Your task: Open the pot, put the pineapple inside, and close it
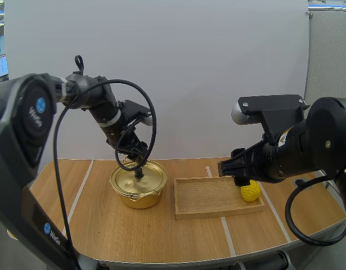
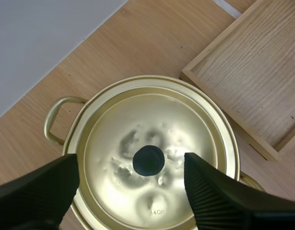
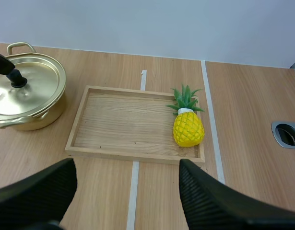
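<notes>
My left tool [image 2: 131, 167] hangs spread, fingers [image 2: 41, 191] either side of the knob [image 2: 148, 160] on the lid [image 2: 137, 120], seated on the pot [image 1: 138, 196]. Closing off-centre could let the knob slip or drag the pot into the tray [image 3: 123, 124] beside it. My right tool [image 3: 127, 177] is spread too; the pineapple [image 3: 188, 127] lies at the tray's right end, where the rim may block a finger.

"14Cm" stamped on pot lid [image 2: 152, 125]; "WeGo" on left arm [image 1: 27, 115].
</notes>
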